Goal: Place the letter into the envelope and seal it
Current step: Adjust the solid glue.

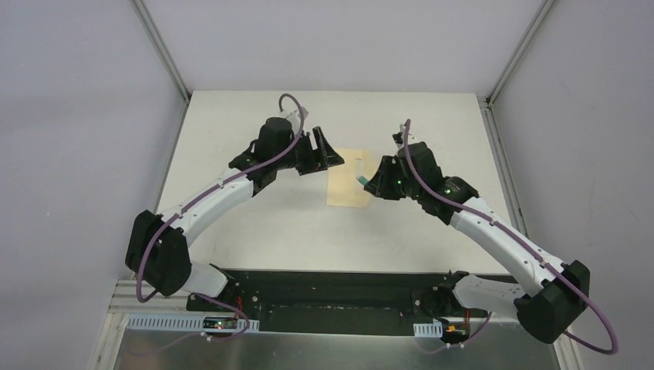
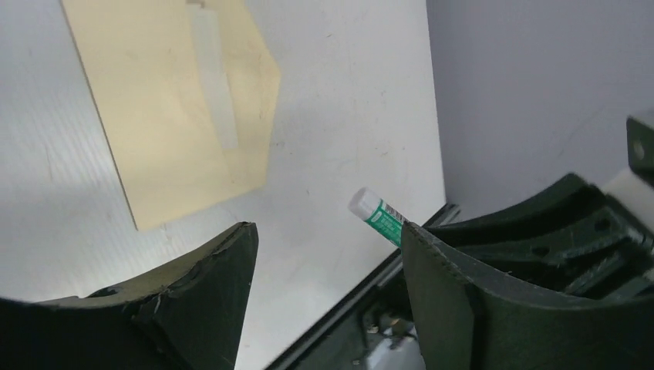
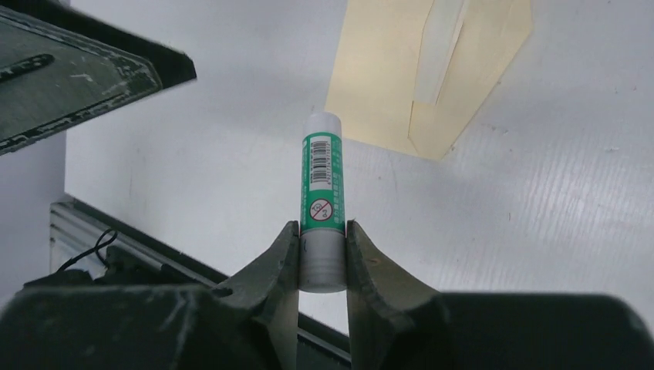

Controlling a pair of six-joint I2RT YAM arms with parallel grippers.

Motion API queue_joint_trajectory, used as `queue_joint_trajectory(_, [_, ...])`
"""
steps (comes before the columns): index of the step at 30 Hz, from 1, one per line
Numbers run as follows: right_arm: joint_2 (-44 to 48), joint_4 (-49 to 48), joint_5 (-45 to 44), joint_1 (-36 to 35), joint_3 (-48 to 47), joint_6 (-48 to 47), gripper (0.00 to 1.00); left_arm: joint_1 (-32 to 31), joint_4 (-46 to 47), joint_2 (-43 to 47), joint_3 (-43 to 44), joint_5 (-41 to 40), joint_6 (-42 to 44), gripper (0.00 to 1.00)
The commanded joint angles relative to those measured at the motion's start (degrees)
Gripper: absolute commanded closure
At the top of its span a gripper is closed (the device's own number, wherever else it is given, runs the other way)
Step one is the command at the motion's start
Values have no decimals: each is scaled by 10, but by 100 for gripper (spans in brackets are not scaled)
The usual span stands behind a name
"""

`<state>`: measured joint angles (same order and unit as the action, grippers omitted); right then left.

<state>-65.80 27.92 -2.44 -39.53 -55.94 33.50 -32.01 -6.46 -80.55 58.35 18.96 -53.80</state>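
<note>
Top view: we note even, diffuse light from overhead. The white tabletop (image 1: 308, 231) is bright but not blown out, and the arms (image 1: 224, 193) throw only faint, soft-edged shadows. Enclosure walls (image 1: 77, 116) render flat grey-lilac.

Left wrist view: the fingers (image 2: 200, 308) of the left gripper (image 2: 328, 231) are dark, underexposed and slightly soft. The envelope (image 2: 154, 116) beyond is sharper, and the tabletop greys toward the frame's left edge.

Right wrist view: the glue stick (image 3: 323, 177) label is crisp, barcode lines distinct. The right gripper (image 3: 322, 227) body blurs at the bottom edge. Surfaces look matte throughout.
</note>
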Motion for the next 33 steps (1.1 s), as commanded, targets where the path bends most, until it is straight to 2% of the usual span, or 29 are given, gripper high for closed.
queue_joint_trajectory(1, [43,111,126,26,-53,-32,100,-16,-71,27,78,52,355,32])
queue_joint_trajectory(3, [53,145,159,37,-63,-42,100,-39,-100,32,90,43,462,31])
queue_joint_trajectory(7, [64,215,194,43,-87,-58,100,-68,-101,64,74,91,642,34])
queue_joint_trajectory(10, [68,256,216,43,-107,-67,100,-77,-69,101,36,142,735,34])
queue_joint_trajectory(14, [67,301,233,42,-133,-77,100,-124,-30,130,-9,194,831,34])
queue_joint_trajectory(24, [53,331,240,19,-163,-82,100,-202,-8,88,-11,185,870,35])
queue_joint_trajectory(33, [42,329,234,-3,-178,-72,100,-223,21,59,-14,191,863,37])
